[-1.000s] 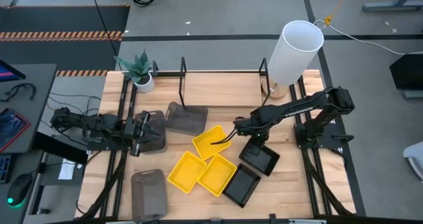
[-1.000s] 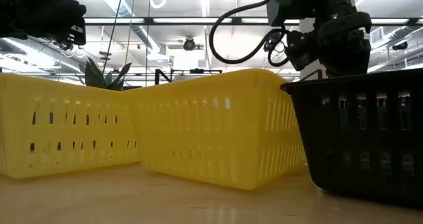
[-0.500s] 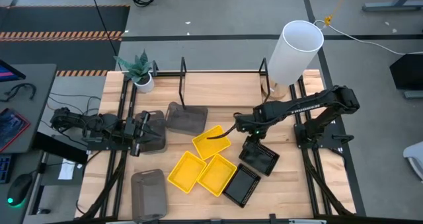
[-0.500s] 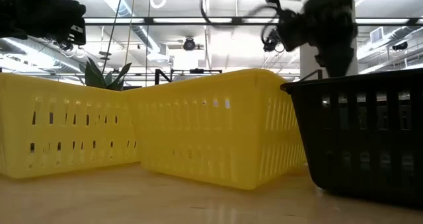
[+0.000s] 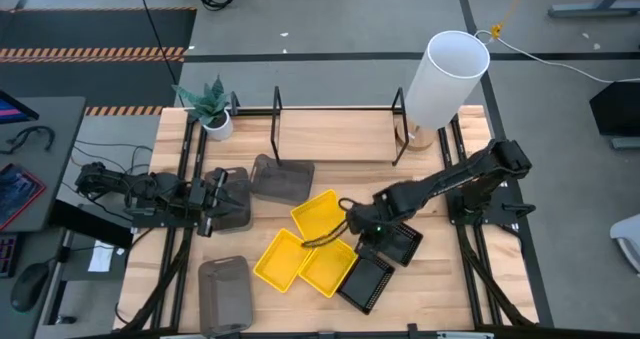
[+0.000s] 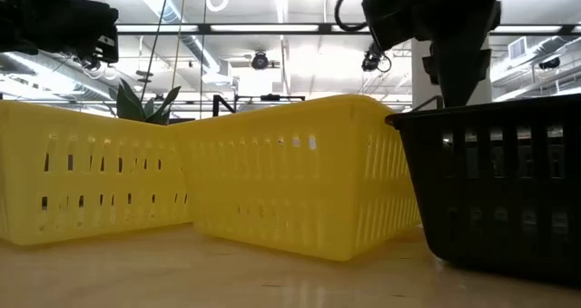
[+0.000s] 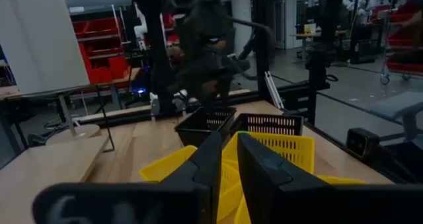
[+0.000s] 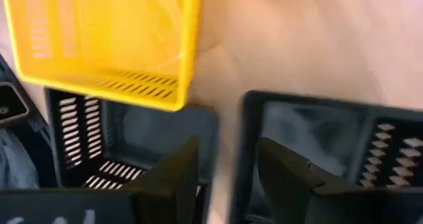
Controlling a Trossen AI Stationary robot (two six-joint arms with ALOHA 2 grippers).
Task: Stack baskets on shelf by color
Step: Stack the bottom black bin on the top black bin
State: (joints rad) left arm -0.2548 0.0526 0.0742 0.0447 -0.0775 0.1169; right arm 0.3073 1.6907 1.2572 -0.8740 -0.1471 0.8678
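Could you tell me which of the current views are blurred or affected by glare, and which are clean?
Right wrist view: motion-smeared, edges of the yellow basket and black baskets soft. Left wrist view: the right arm ahead is blurred, the near fingers loom dark. Low view: bright ceiling lights behind leave the right arm in silhouette. High view: evenly lit, sharp, soft shadows on the table.

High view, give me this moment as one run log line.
right gripper: open, over black baskets beside yellow baskets | left gripper: parked at grey basket, holds nothing | shelf: no baskets
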